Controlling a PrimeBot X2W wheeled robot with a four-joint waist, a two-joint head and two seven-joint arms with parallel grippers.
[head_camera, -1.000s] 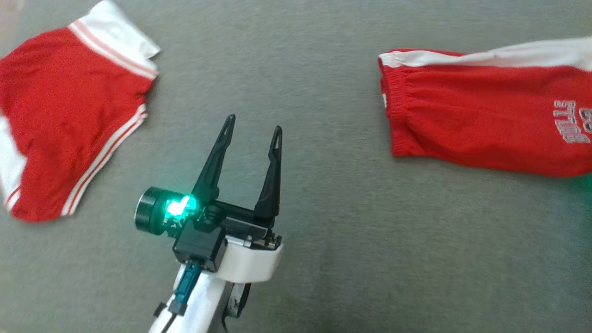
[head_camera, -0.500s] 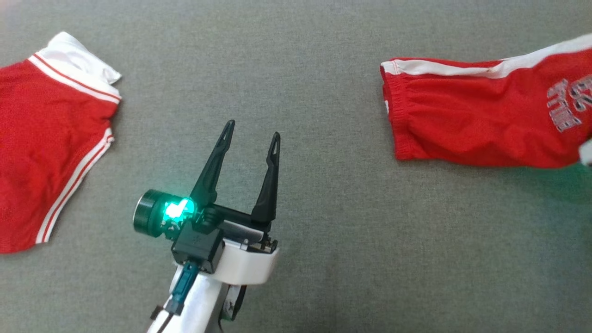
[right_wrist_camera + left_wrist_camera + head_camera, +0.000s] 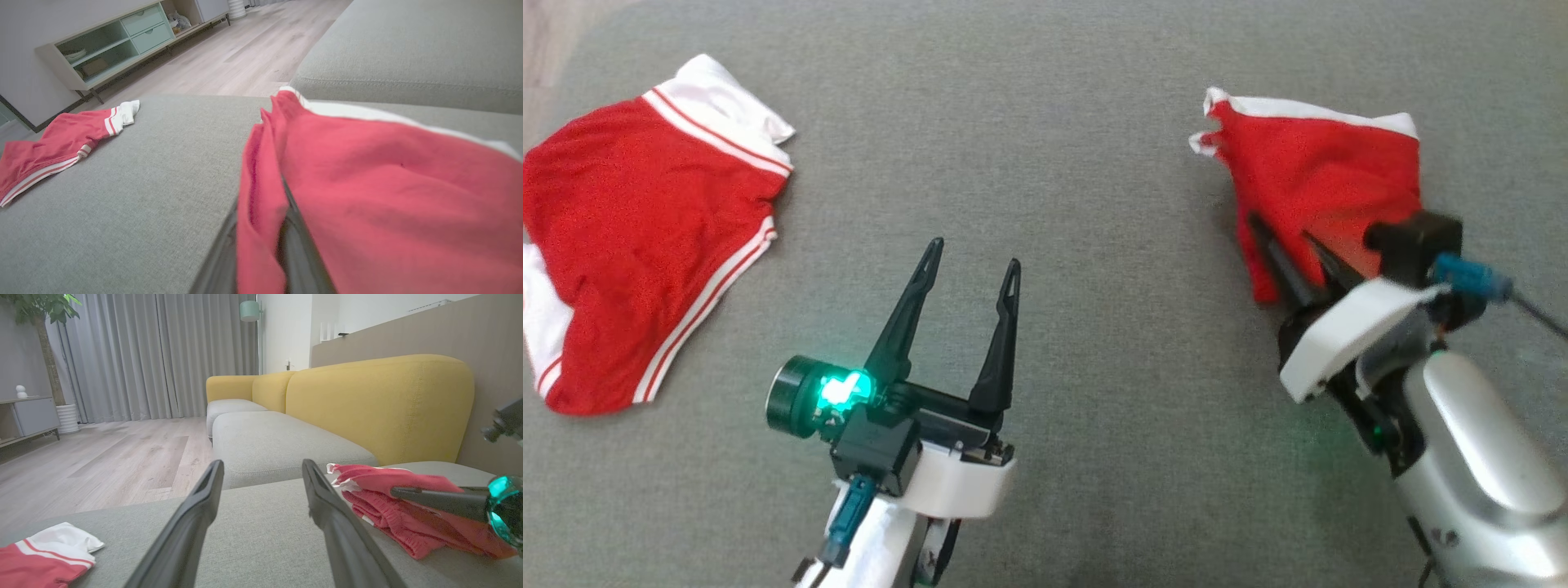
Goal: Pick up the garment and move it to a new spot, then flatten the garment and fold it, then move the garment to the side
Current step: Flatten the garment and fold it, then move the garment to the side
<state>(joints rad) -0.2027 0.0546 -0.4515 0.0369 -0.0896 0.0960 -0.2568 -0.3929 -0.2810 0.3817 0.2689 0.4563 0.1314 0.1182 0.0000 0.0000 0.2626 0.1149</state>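
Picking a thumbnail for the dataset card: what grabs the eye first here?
Red against grey: the left garment lies spread on the grey cushion, and the right garment sits bunched with the right gripper dug into its folds. Between them the left gripper stands open, its green light glowing.

Grey fabric seat cushion (image 3: 1094, 122), broad and flat, red shorts with white striped trim (image 3: 645, 253) lying spread at its left side, red garment with white edging (image 3: 1315, 180) bunched on its right side, the two well apart.
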